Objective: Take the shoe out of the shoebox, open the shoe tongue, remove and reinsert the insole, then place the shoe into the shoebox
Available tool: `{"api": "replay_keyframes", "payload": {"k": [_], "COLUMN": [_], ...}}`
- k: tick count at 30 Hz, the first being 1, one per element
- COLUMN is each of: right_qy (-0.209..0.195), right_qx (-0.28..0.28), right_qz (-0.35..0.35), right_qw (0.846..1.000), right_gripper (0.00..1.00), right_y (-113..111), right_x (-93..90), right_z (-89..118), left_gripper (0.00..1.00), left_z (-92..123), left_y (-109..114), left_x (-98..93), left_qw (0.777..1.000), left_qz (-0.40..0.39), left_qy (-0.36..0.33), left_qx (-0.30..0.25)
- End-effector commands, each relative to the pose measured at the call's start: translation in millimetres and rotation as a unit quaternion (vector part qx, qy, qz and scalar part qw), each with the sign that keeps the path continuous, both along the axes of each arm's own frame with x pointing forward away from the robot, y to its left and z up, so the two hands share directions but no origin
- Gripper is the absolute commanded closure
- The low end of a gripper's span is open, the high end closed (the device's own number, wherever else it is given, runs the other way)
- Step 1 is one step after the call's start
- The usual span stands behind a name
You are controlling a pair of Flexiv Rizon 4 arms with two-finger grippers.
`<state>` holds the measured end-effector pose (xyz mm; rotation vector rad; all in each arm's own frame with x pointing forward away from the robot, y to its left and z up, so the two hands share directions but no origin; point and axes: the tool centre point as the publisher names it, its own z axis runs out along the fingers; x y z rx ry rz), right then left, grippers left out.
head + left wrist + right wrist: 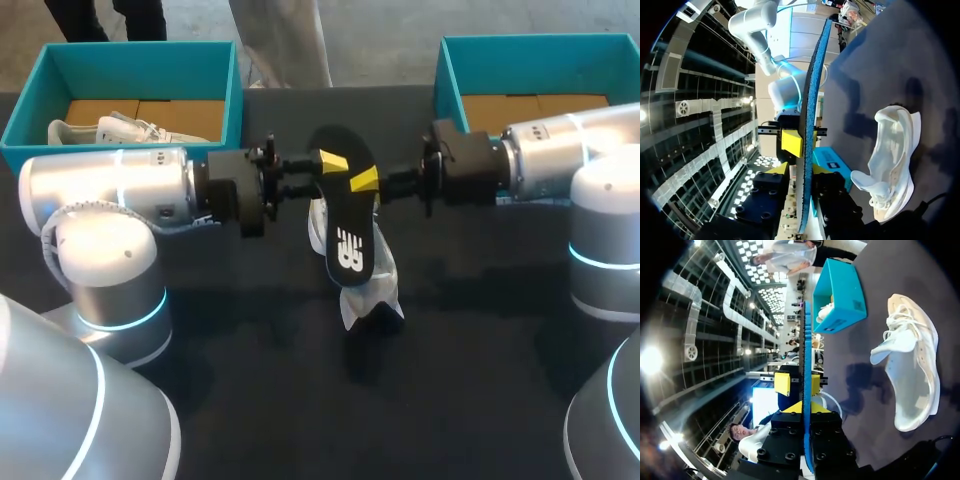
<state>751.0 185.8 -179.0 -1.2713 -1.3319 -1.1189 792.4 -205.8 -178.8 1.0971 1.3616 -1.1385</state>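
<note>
Tight on the insole [347, 225] — right fingers, left fingers [777, 169] still closing around it, above the shoe [912, 375]

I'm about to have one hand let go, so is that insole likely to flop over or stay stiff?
Probably fairly stiff: the insole runs in a near-straight line past the left hand and right hand, without sagging. It looks thin, so likely light; one hand should hold it, though the free end might droop slightly.

Dark table [250, 410]: white shoe [380, 288] centre, left shoebox [140, 70], right shoebox [530, 62] at back.
</note>
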Motion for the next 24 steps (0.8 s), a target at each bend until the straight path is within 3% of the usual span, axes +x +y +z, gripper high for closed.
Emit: {"api": "replay_keyframes", "payload": {"k": [1, 8, 12, 17, 20, 24], "right_qy": [-0.002, -0.005, -0.005, -0.005, -0.004, -0.004], "right_qx": [-0.002, -0.002, -0.001, 0.001, 0.001, 0.002], "right_qz": [-0.005, -0.003, -0.001, 0.001, 0.001, 0.001], "right_qw": [1.0, 1.0, 1.0, 1.0, 1.0, 1.0], "right_gripper": [1.0, 1.0, 1.0, 1.0, 1.0, 1.0], "right_y": [-3.0, -3.0, -2.1, -1.1, -1.3, -1.1], "right_x": [-4.8, -5.7, -6.5, -6.9, -7.4, -7.4], "right_z": [2.4, 3.1, 2.6, 2.1, 1.1, 1.0], "left_gripper": [0.79, 0.86, 0.82, 0.86, 1.0, 1.0], "left_z": [-2.1, -3.8, -3.5, -3.5, -3.4, -4.0], "left_y": [1.2, -0.7, -3.7, -5.3, -5.6, -5.9], "left_x": [-5.1, -7.6, -8.1, -8.5, -8.6, -9.1], "left_qw": [1.0, 1.0, 1.0, 1.0, 1.0, 1.0], "left_qz": [0.001, 0.001, 0.001, 0.001, 0.001, -0.002], "left_qy": [0.0, 0.002, 0.001, 0.001, 0.002, 0.006], "left_qx": [0.004, 0.008, 0.006, 0.005, 0.005, 0.008]}}
